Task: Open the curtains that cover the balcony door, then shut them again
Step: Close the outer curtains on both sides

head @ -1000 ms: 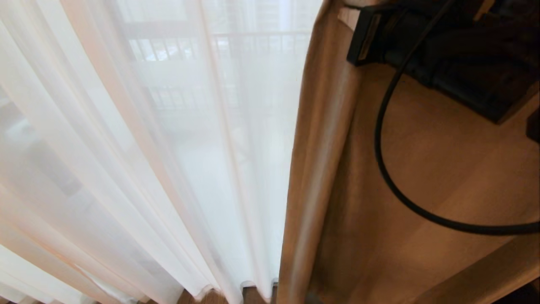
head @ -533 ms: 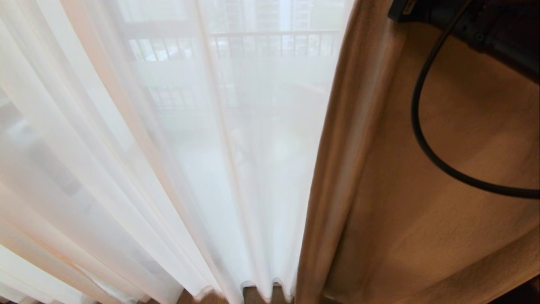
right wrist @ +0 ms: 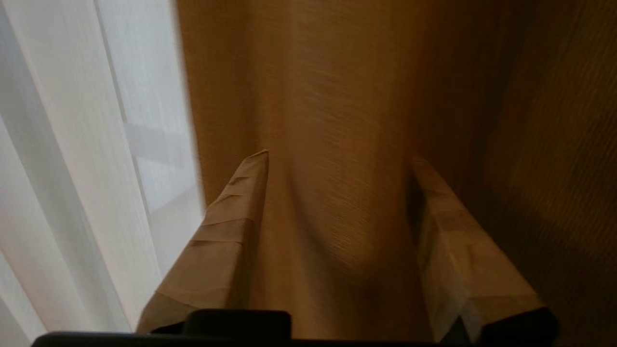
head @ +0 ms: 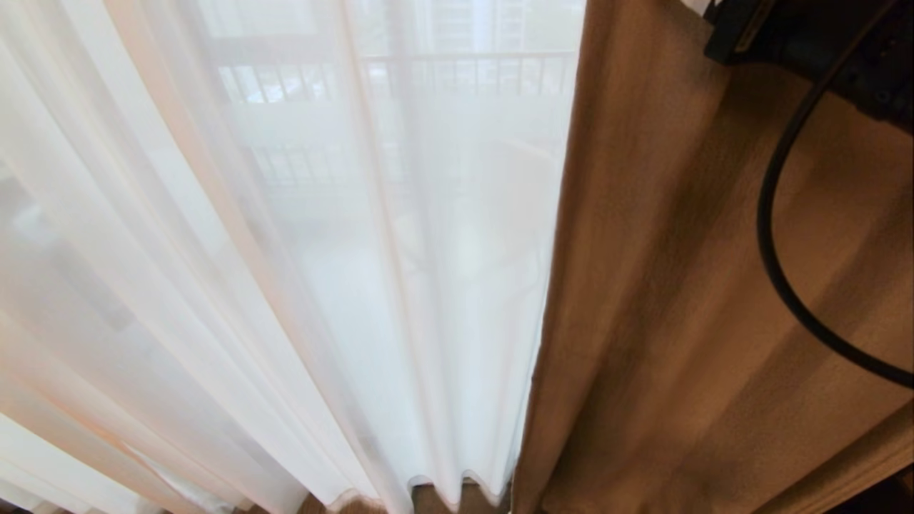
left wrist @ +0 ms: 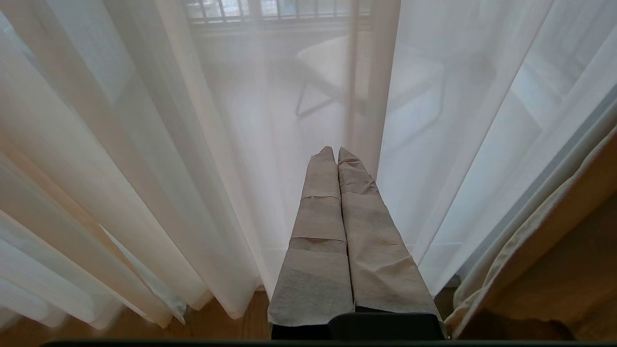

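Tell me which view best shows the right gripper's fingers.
The right wrist view: the right gripper has both fingers spread wide before the thick brown curtain. The head view shows only dark arm parts; the left wrist view, none.

Thin see-through white sheer curtain (head: 300, 271) hanging left, thick opaque beige-brown woven drape (head: 664, 300) right, edges meeting. Behind the sheer, dark-barred railing (head: 457, 71). Black looping cable (head: 775, 235) before the drape. Right tool (right wrist: 337, 164) astride a drape fold; left tool (left wrist: 336, 156) before the sheer.

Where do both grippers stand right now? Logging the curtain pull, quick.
Left gripper: closed, holding nothing, in front of the white sheer curtain.
Right gripper: open, a fold of the thick brown curtain between its fingers, not clamped.
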